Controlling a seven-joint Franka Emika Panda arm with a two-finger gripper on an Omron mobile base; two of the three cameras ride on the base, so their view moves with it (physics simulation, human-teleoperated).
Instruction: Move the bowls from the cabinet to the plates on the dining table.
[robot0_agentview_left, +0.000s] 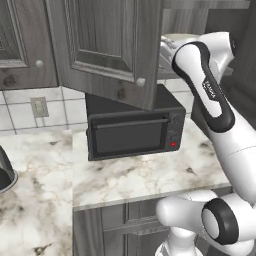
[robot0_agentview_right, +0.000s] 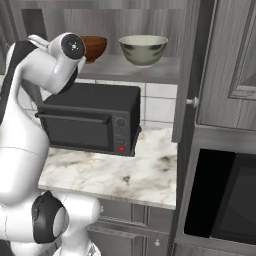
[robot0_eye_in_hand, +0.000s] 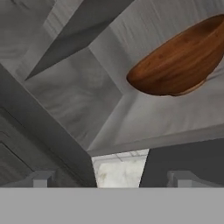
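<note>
The arm (robot0_agentview_left: 215, 100) was glossy white with black joint bands, small white lettering, and grey fingertips (robot0_eye_in_hand: 41, 179).

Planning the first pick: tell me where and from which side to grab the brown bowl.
Grip the brown bowl by its rim, one finger inside, one outside; its round sloping wall looks too wide and smooth to pinch across. It sits upright on the cabinet shelf, left of the cream bowl, so probably come in from the open front, slightly above. The gripper is open before the shelf.
</note>
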